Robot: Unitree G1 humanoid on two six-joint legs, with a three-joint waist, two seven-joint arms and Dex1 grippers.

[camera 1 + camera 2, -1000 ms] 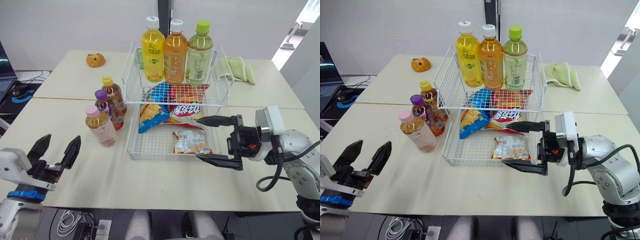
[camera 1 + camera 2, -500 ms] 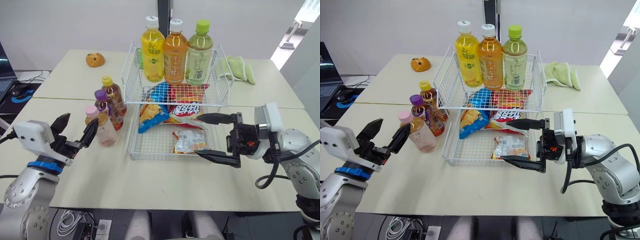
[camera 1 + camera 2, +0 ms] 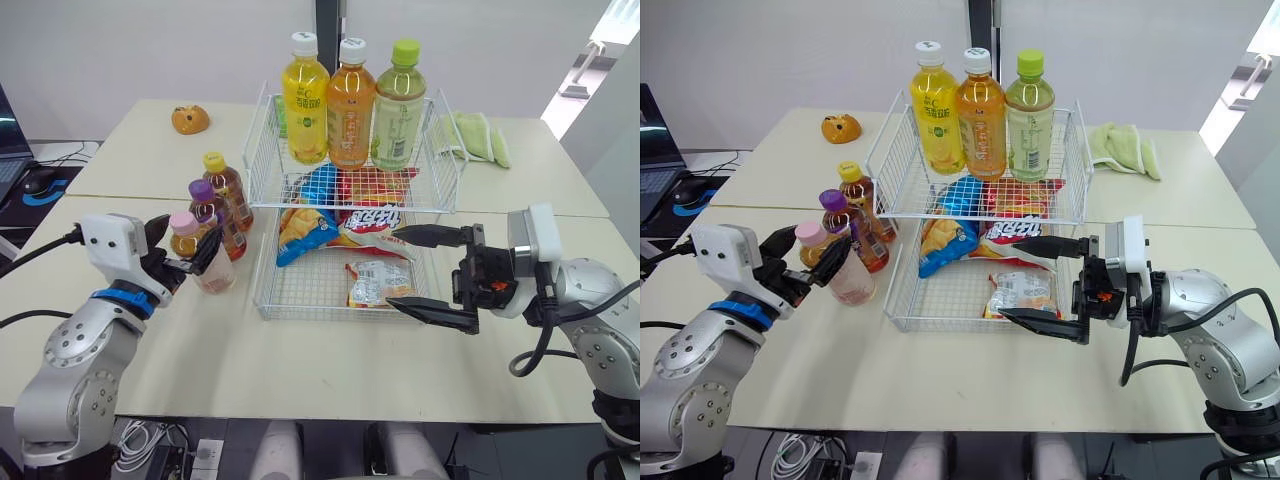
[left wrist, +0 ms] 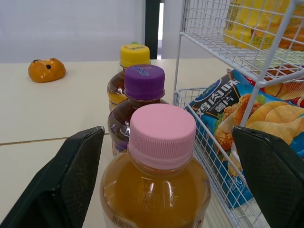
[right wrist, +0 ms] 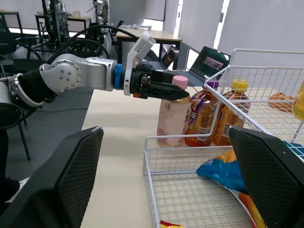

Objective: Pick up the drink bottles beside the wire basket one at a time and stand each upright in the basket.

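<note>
Noted left gripper (image 3: 190,236) wide open astride pink-capped bottle (image 4: 161,137). Right gripper (image 3: 393,268) likewise wide, at wire basket (image 3: 262,300). Upper tier: three bottles (image 3: 349,100); lower: snack bags (image 3: 340,225).

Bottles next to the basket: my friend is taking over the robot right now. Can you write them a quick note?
Left tool: open, fingers either side of the pink-capped bottle, not yet closed.
Right tool: open, by the basket's lower shelf.
Done: three tall bottles stand upright on the basket's upper shelf.
Left to do: the pink-capped bottle, purple-capped bottle and yellow-capped bottle stand on the table beside the basket.
</note>
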